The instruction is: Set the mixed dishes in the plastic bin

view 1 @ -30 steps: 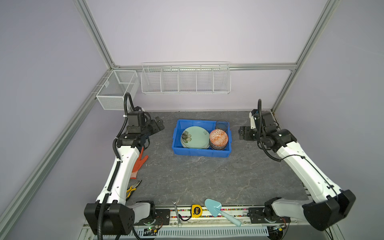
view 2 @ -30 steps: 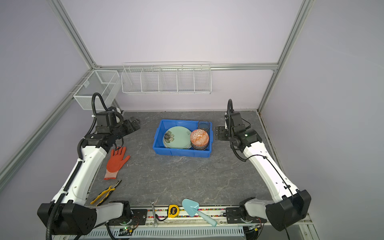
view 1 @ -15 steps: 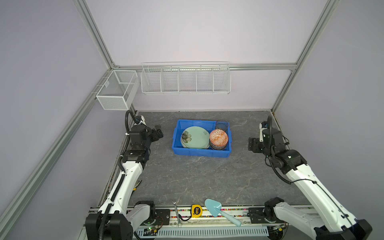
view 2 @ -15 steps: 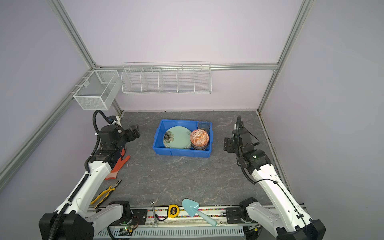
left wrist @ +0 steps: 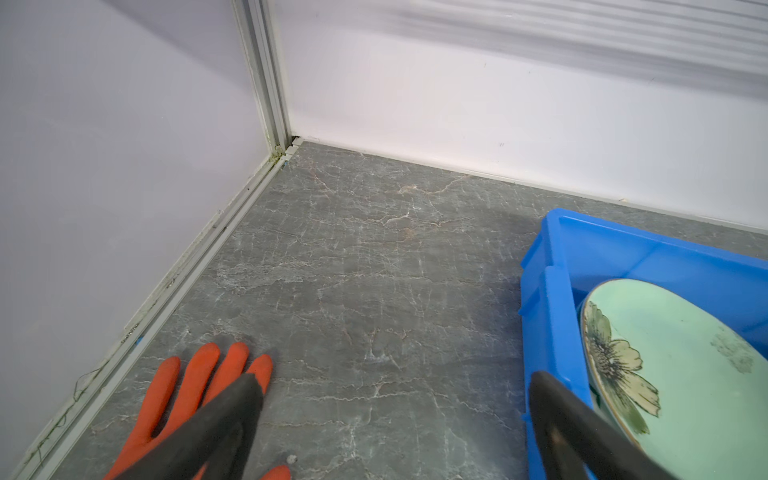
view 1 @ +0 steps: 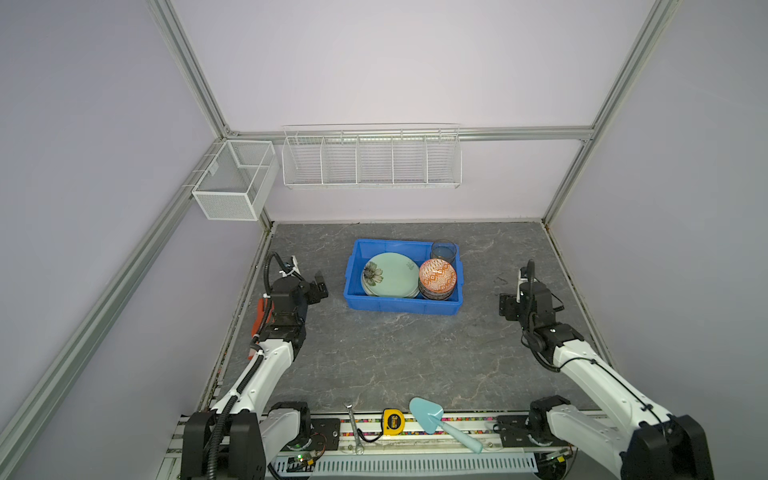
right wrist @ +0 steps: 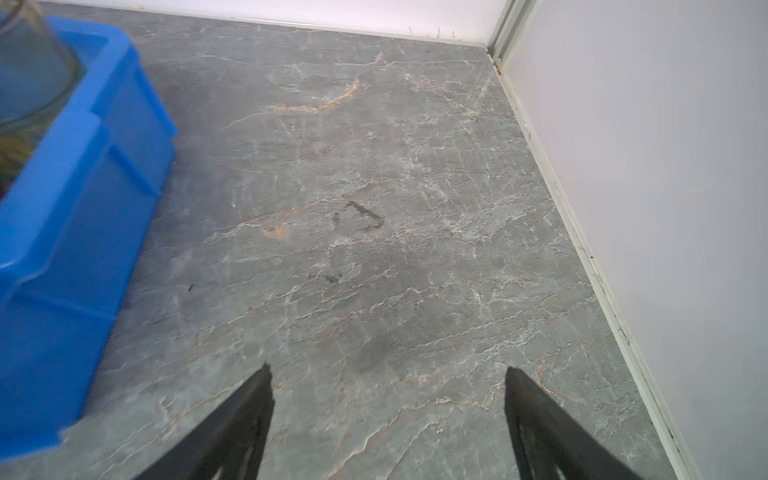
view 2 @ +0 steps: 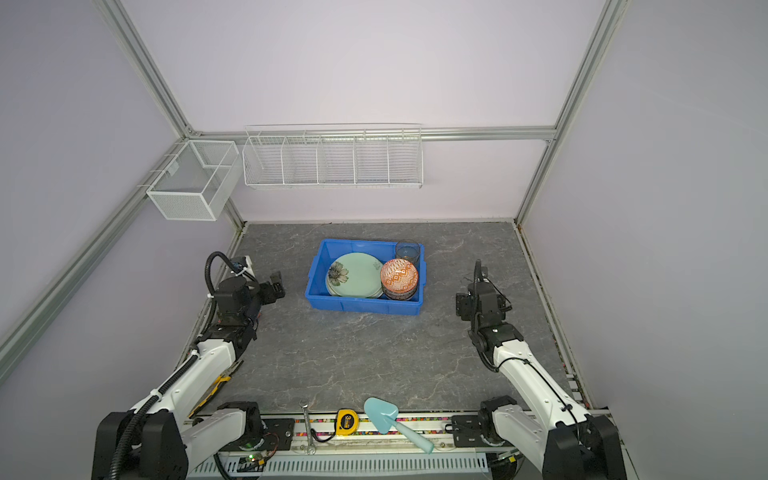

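Grey marbled tabletop (view 1: 374,353) bare between both jaw pairs. Left gripper (left wrist: 395,380) spread wide, empty; orange glove (left wrist: 199,382) beneath one finger, plastic bin (left wrist: 552,291) just outside other. Right gripper (right wrist: 387,369) wide too, holding nothing; bin off to side of jaws. Pale green plate (view 1: 392,276), orange-white bowl (view 1: 437,275), glass cup (view 1: 444,251) sit inside bin. Looks finished: park arms, steer fingers clear of bin wall, no nudging stack.

Orange glove (view 1: 262,313) was mostly hidden behind left arm (view 1: 274,365) in a top view. Lower plates (view 1: 412,292) under green plate (view 1: 390,276) showed rims only; lower bowls (view 1: 436,294) beneath orange bowl (view 1: 437,275) likewise. Blue bin (right wrist: 62,208) blurred, cut off in right wrist view.
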Tool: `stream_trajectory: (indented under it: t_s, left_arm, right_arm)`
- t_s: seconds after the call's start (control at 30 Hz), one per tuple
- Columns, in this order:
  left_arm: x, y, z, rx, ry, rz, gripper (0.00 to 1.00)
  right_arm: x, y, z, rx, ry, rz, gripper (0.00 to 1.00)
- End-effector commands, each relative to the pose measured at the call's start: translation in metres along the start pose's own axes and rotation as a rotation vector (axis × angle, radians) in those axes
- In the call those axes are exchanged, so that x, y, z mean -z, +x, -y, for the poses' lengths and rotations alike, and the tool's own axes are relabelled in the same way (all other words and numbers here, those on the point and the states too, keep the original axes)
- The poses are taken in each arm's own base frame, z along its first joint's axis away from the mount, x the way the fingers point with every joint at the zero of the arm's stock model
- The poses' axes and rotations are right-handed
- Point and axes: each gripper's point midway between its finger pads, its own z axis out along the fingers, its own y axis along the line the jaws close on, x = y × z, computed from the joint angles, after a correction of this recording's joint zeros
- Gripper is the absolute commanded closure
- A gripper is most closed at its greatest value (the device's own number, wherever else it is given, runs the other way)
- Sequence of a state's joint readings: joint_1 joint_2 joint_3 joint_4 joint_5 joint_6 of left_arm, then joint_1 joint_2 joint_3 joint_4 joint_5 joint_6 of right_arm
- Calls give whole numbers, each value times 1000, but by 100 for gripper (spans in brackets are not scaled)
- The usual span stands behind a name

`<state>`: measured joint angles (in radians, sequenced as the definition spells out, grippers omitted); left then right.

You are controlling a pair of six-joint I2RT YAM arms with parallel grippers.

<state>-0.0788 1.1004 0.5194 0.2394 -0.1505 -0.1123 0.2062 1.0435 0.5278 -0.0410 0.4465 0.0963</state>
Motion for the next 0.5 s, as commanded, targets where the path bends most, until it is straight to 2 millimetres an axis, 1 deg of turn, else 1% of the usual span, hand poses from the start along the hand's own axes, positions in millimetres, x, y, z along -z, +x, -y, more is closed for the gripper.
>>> stream_trajectory:
  t_s: [0.0, 0.07, 0.13, 0.2, 0.27, 0.37, 0.4, 0.47]
  left_arm:
    - [-6, -1, -8, -48, -43, 67, 0]
    - [-10, 8, -16, -31, -81, 69, 0]
    - [-13, 14, -19, -18, -95, 84, 0]
    - [-16, 19, -23, -4, -116, 109, 0]
    - [-21, 21, -25, -26, -127, 122, 1]
    - [-28, 23, -29, -39, -157, 140, 0]
    - [-31, 24, -30, -42, -163, 146, 0]
    - [-38, 33, -30, -44, -159, 126, 0]
  right_arm:
    - [-20, -13, 6, -77, -10, 94, 11]
    - [-36, -8, 5, -73, -39, 79, 11]
    - [-49, -5, 5, -60, -61, 80, 11]
    - [-60, -4, 4, -44, -88, 121, 12]
    - [-67, -13, 3, -49, -105, 136, 11]
    - [-75, -23, 0, -39, -119, 215, 11]
    - [-79, -18, -2, -37, -126, 192, 11]
    - [-84, -14, -7, -28, -140, 222, 12]
